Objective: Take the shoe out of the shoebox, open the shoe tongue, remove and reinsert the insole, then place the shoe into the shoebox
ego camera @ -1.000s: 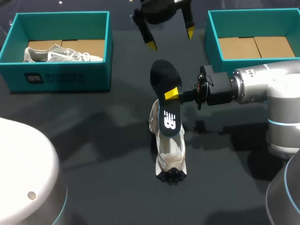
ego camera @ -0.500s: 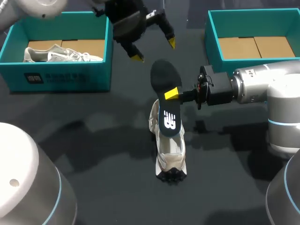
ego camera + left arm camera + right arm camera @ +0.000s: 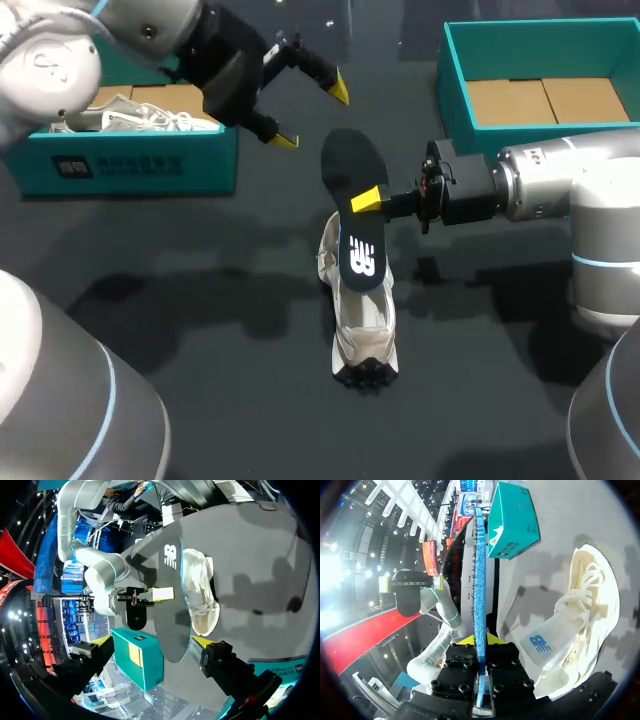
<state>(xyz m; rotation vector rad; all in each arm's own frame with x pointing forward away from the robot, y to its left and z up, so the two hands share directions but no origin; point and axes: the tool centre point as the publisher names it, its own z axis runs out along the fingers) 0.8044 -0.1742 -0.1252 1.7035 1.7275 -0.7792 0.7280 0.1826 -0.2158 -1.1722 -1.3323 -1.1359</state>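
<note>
right tool clamped on 1 insole, edge-on, long axis crosswise to its fingers | 1 shoe on surface under insole, same axis | left tool wide, empty, beyond insole's far end | boxes 2: first shoebox behind left tool holds second shoe; second shoebox behind right tool

A dark table carries three things. A pale lace-up shoe rests on it near the middle, its length running from the near edge toward the far one. The left shoebox, teal and open-topped, stands well apart from the shoe, beyond it and to its left. The right shoebox, of the same kind, stands beyond the shoe to its right, also apart from it.
</note>
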